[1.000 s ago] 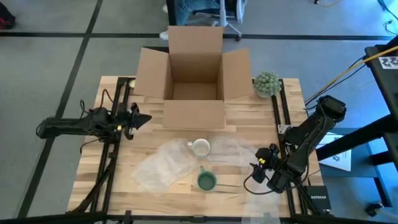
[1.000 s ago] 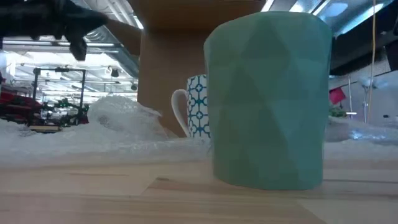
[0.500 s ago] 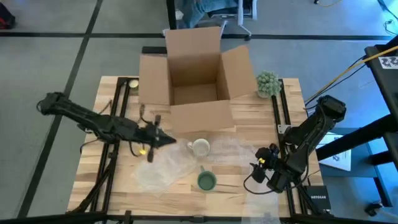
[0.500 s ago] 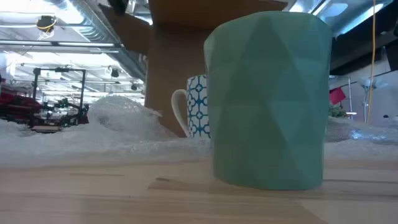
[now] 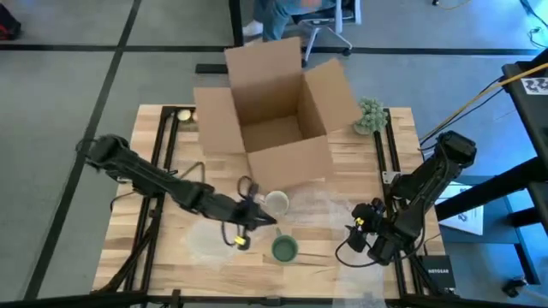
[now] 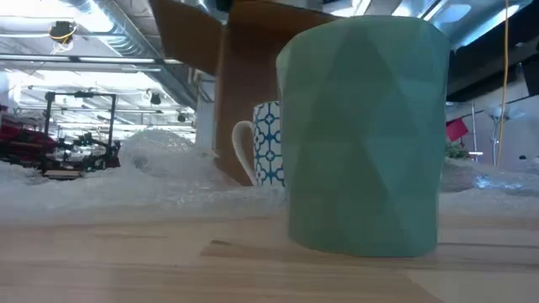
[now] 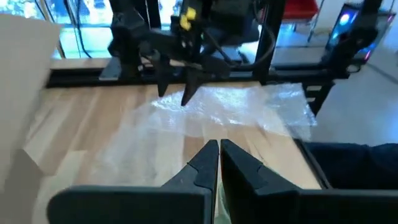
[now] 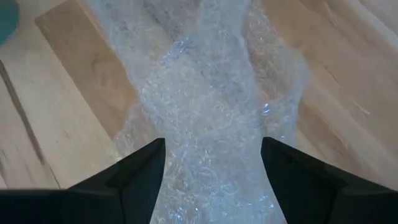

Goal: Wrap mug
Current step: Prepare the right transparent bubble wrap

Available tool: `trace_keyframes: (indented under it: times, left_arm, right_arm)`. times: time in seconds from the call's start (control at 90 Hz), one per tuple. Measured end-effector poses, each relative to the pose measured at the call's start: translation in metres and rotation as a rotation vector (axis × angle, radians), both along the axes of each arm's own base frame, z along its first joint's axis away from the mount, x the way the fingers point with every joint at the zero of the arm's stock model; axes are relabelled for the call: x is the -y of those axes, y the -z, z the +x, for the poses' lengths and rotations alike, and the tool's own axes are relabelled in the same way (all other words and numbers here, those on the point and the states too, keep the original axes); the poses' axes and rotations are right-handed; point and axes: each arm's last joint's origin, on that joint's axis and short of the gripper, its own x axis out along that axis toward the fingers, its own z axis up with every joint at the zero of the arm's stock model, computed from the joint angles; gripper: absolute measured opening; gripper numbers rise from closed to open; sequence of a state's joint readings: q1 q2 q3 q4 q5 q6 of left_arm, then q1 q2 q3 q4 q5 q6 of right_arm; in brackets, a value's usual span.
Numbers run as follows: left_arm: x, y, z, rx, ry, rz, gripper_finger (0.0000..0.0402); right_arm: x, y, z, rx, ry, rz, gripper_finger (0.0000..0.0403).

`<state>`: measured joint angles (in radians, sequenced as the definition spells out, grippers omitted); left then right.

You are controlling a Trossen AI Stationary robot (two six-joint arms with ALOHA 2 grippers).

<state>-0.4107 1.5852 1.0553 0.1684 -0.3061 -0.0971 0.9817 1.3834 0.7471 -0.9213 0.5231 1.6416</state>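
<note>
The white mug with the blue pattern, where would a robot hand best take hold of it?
Probably by the rim wall. The white ceramic mug with blue pattern stands upright on clear bubble wrap, mouth open upward, so one finger can drop inside from above. Its handle is a narrow loop, harder to pinch. The left gripper, shut, hovers beside it.

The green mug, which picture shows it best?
The low view: the green mug fills the picture, upright on the wooden table. The high view shows only its small round top. The right wrist view catches a sliver; the left wrist view, nothing clear.
</note>
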Motion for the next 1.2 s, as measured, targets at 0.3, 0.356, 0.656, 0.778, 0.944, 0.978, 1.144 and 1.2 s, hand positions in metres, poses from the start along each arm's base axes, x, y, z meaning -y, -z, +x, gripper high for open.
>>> trace_keyframes:
  times: [0.3, 0.356, 0.656, 0.778, 0.944, 0.978, 1.144, 1.2]
  left_arm:
    - [0.002, 0.019, -0.006, -0.125, -0.37, 0.184, 0.0]
    - [-0.002, 0.02, -0.009, -0.125, -0.46, 0.249, 0.0]
    - [-0.059, 0.035, -0.011, -0.291, -0.765, 0.441, 0.0]
    - [-0.078, 0.043, -0.025, -0.396, -0.895, 0.507, 0.0]
    - [-0.078, 0.044, -0.041, -0.417, -0.978, 0.425, 0.0]
    - [-0.072, 0.04, -0.043, -0.391, -0.958, 0.391, 0.0]
    - [-0.03, 0.011, -0.05, -0.284, -0.692, 0.205, 0.0]
    - [-0.015, 0.002, -0.053, -0.246, -0.592, 0.139, 0.0]
  right_arm:
    - [0.0, 0.0, 0.001, 0.019, 0.0, -0.01, 0.0253]
    - [0.0, 0.0, 0.001, 0.033, -0.001, -0.022, 0.0253]
    - [0.0, -0.001, 0.002, 0.062, 0.0, -0.03, 0.0253]
    - [0.0, -0.001, 0.002, 0.062, 0.0, -0.031, 0.0253]
    - [0.001, -0.001, 0.001, 0.054, -0.001, -0.043, 0.0253]
    - [0.001, -0.001, 0.001, 0.054, -0.001, -0.043, 0.0253]
    - [0.001, 0.0, 0.001, 0.036, -0.002, -0.032, 0.0253]
    - [0.001, 0.0, 0.001, 0.029, -0.009, -0.031, 0.0253]
